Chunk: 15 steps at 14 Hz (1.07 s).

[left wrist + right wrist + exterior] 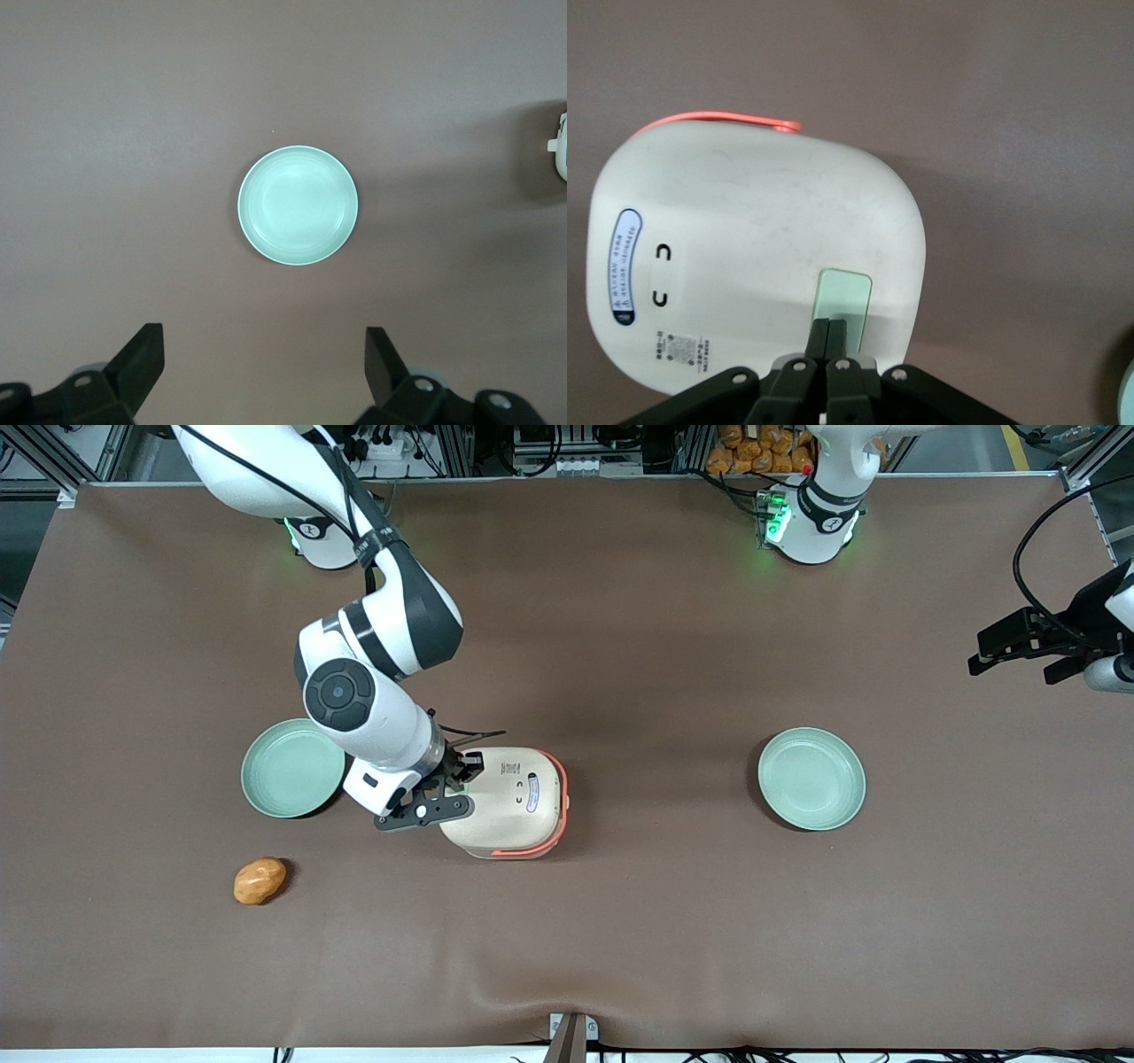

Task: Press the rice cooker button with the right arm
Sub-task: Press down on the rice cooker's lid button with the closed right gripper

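The rice cooker (518, 806) stands mid-table with its cream-white lid closed and salmon-orange trim along its edge. The right arm (372, 691) reaches down over the cooker's end nearest the working arm. Its black gripper (461, 772) is shut with nothing between the fingers. In the right wrist view the gripper (830, 323) has its joined tips over the edge of the mint-green button (849, 292) on the rice cooker (744, 248). I cannot tell whether the tips touch the button.
A mint-green plate (293, 768) sits beside the cooker under the arm's wrist; its rim (1127, 390) shows in the wrist view. Another plate (811, 779) (298, 205) lies toward the parked arm's end. An orange-brown potato-like lump (260, 880) lies nearer the front camera.
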Each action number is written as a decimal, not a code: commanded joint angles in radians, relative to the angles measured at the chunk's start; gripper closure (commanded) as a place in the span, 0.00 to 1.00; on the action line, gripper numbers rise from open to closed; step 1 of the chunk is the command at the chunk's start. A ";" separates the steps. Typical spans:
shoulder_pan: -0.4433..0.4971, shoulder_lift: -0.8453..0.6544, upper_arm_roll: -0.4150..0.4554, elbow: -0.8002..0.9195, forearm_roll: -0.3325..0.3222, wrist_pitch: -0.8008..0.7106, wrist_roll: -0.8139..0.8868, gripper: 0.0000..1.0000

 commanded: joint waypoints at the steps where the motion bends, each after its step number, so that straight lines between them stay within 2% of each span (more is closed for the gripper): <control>1: 0.004 0.023 -0.003 0.015 -0.017 -0.003 0.010 1.00; 10: -0.001 0.065 -0.006 0.014 -0.020 -0.001 0.010 1.00; 15: 0.001 0.031 -0.006 0.025 -0.018 -0.019 0.019 1.00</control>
